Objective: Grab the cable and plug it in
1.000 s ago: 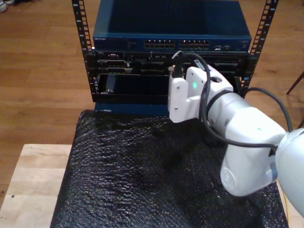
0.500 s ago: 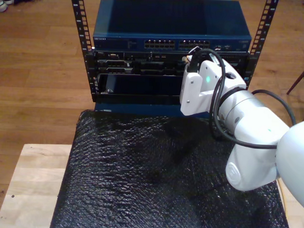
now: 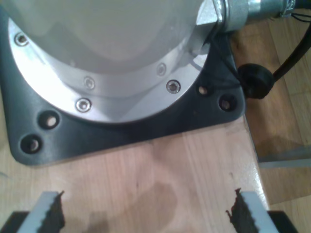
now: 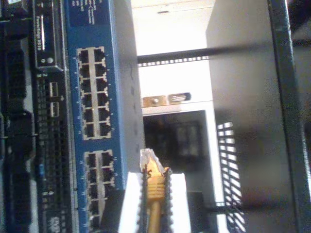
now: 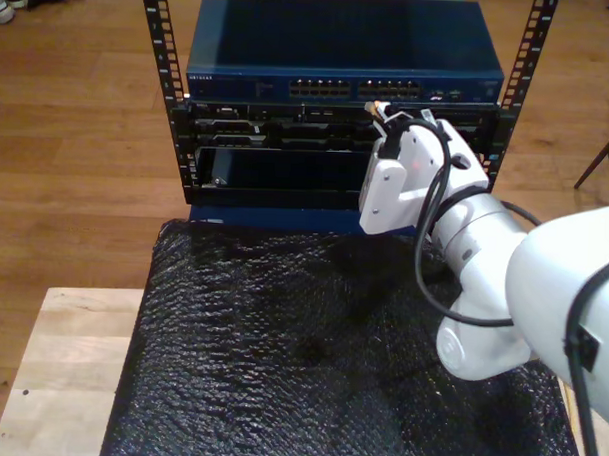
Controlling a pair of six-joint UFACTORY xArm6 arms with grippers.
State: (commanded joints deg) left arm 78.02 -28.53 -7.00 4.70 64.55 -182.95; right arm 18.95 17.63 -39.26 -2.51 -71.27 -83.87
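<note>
Gripping the orange-yellow cable [image 4: 154, 194] just behind its plug [image 4: 149, 161], my second gripper [image 4: 154, 187] has its jaws closed narrow on the boot, with the clear plug tip sticking out past the fingertips. The plug sits just in front of the blue network switch [image 4: 92, 29], near the edge of the lower block of ports [image 4: 99, 187], apart from them and not seated in any. In the exterior view my second gripper [image 5: 385, 118] is raised at the rack's [image 5: 163, 53] front, below the switch [image 5: 341, 49] and toward that view's right, above the far edge of the black bubble-wrap mat [image 5: 280, 347]. My first gripper [image 3: 146, 211] stands wide and holds nothing, over a wooden tabletop [image 3: 160, 170] beside an arm's round metal base [image 3: 97, 63] on a black mounting plate [image 3: 29, 126].
</note>
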